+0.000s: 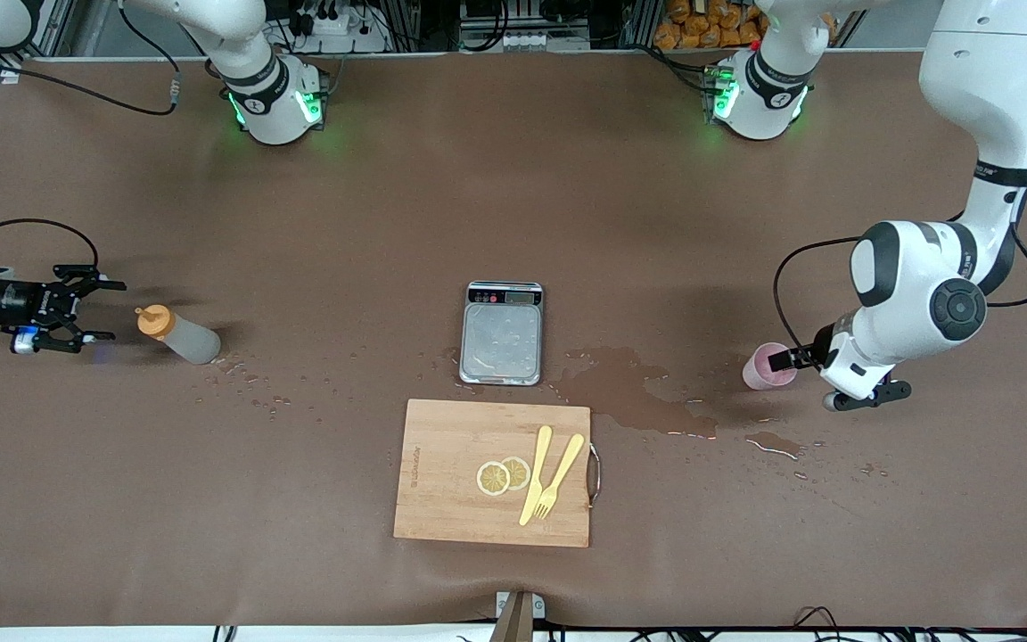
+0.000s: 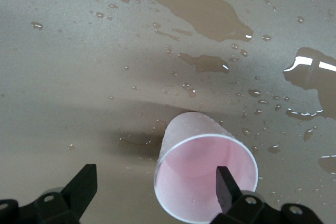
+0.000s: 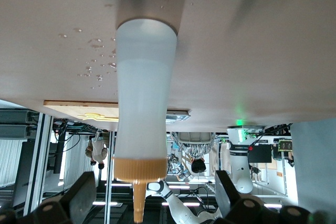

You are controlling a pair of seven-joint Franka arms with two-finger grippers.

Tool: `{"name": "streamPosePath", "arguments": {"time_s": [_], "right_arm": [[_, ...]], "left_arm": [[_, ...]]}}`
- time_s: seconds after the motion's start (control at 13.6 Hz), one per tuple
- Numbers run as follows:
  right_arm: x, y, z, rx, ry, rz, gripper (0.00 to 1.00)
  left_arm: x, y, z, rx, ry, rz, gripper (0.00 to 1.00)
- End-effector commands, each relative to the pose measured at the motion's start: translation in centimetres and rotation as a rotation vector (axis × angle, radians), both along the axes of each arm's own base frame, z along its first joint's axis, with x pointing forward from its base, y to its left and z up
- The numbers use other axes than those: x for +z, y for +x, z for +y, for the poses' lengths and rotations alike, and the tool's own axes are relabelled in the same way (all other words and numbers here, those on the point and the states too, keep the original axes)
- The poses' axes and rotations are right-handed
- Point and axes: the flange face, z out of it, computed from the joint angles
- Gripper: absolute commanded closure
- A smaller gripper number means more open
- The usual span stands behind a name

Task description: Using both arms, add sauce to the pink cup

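The sauce (image 1: pixel 179 334), a greyish squeeze bottle with an orange cap, stands upright toward the right arm's end of the table. My right gripper (image 1: pixel 112 311) lies level beside it, open and a short gap away. In the right wrist view the sauce (image 3: pixel 143 114) shows between the fingers (image 3: pixel 79 198), untouched. The pink cup (image 1: pixel 768 366) stands upright toward the left arm's end. My left gripper (image 1: pixel 790 360) is low right beside the cup and open. In the left wrist view one finger (image 2: pixel 224 190) overlaps the mouth of the pink cup (image 2: pixel 194 171); my left gripper (image 2: pixel 155 190) holds nothing.
A steel scale (image 1: pixel 502 333) sits mid-table. Nearer the front camera lies a wooden cutting board (image 1: pixel 442 481) with a fork (image 1: pixel 558 477) and lemon slices (image 1: pixel 503 475). A puddle (image 1: pixel 638 392) spreads between scale and cup; droplets dot the table near the bottle.
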Motion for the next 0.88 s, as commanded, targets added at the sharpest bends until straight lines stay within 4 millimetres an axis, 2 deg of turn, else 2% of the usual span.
{"name": "streamPosePath", "arguments": {"time_s": [0.0, 0.44, 0.52, 0.59, 0.66, 0.81], "right_arm": [[-2.4, 0.7, -0.5, -0.01, 0.045, -0.005, 0.0], [-4.9, 1.4, -0.2, -0.023, 0.014, -0.006, 0.0], [-5.5, 1.4, 0.0, -0.023, 0.015, -0.001, 0.0], [-5.8, 1.6, 0.4, -0.019, 0.014, 0.002, 0.0], [-5.9, 1.9, 0.9, -0.012, 0.01, 0.003, 0.0], [-6.2, 2.2, 1.5, -0.004, 0.004, 0.002, 0.0]], "left_arm": [[-0.7, 0.1, -0.3, -0.024, 0.013, -0.013, 0.0], [-1.8, 0.1, -0.6, -0.028, 0.01, -0.012, 0.0], [-1.9, 0.0, -0.9, -0.031, 0.009, -0.01, 0.23], [-2.0, 0.0, -0.9, -0.031, 0.009, -0.009, 0.53], [-2.0, 0.0, -1.0, -0.033, 0.009, -0.009, 0.71], [-2.1, 0.0, -1.4, -0.034, 0.009, -0.008, 0.72]]}}
